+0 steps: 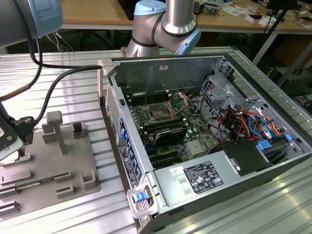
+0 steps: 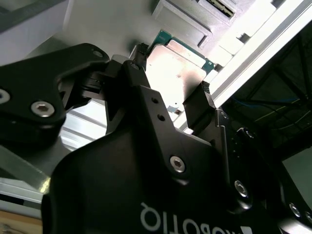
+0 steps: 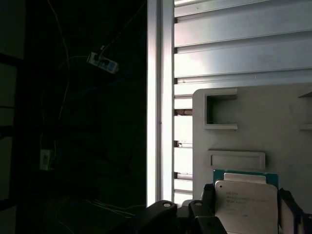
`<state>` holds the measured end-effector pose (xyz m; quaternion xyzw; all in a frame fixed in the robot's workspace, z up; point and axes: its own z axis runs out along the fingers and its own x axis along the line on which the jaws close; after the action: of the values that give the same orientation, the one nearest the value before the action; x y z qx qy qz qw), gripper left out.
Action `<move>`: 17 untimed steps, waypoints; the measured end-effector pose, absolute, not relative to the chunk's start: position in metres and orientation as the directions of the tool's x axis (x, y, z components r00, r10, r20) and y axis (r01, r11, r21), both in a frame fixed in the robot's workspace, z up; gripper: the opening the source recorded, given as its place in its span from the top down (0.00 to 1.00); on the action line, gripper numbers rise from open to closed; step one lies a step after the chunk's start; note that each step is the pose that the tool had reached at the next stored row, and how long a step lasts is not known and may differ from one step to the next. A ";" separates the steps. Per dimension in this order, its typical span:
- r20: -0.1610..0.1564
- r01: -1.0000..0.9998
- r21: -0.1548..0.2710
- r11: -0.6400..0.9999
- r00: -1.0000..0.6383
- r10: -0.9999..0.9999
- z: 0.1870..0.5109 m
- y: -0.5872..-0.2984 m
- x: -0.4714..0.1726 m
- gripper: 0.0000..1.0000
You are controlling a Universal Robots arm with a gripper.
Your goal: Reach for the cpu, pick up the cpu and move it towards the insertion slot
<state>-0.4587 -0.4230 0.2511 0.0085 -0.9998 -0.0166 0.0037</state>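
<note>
The cpu [image 2: 178, 66] sits clamped between the fingers [image 2: 202, 97] of the gripper [image 2: 171, 77], held on two opposite edges, over the grey tray [image 3: 234, 131]. In the exterior view you find the insertion slot [image 1: 160, 113] mid-frame inside the open case [image 1: 165, 73], well apart from the tray at lower left.

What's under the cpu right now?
In the first wrist view the grey tray lies beneath the cpu. The cpu covers the patch directly under it, but it is lifted clear of the tray, not resting in a recess.
</note>
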 end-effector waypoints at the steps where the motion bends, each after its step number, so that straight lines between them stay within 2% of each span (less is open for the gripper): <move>1: 0.007 -0.017 0.033 0.999 -1.000 -0.017 0.252 -0.423 -0.459 0.45; 17: 0.007 -0.017 0.033 0.999 -1.000 -0.017 0.263 -0.423 -0.459 0.45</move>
<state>-0.4587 -0.4230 0.2631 0.0085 -0.9998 -0.0166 0.0037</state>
